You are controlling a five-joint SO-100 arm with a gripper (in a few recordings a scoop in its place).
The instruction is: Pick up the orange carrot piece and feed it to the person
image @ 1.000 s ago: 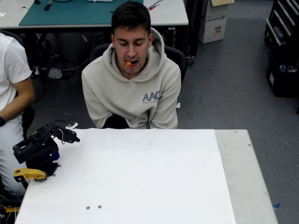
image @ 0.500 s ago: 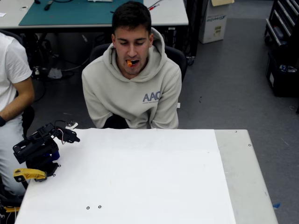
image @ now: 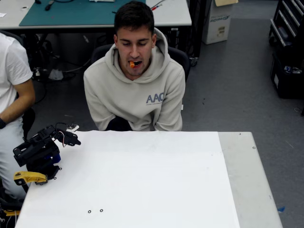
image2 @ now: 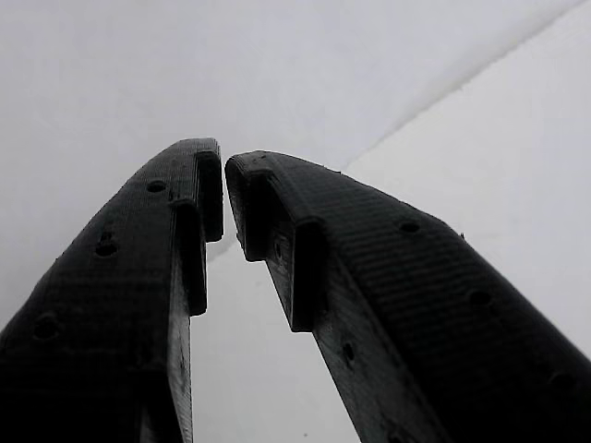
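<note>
Well, the orange carrot piece (image: 131,63) sits between the lips of the person (image: 134,80) in the beige hoodie, so by my reading the feeding step is as good as done. Your gripper (image: 76,140) is folded back at the left edge of the white table (image: 142,180) in the overhead view, well apart from the person. In the wrist view the gripper (image2: 224,198) has its two black fingers drawn nearly together at the tips, only a thin slit between them, and nothing is held there.

What can go wrong from here is mostly on the person's side. The piece is only partly in the mouth; if it slips out, it likely falls to the lap or floor, out of your reach, and the task would not count.

On your side, the risk is needless motion. If you swing the arm out again toward the face with nothing to deliver, you gain nothing and bring hard fingertips near someone leaning over the table edge. A second person in a white t-shirt (image: 12,71) sits just beside the arm's base (image: 29,177), so a wide sweep to that side could strike them.
</note>
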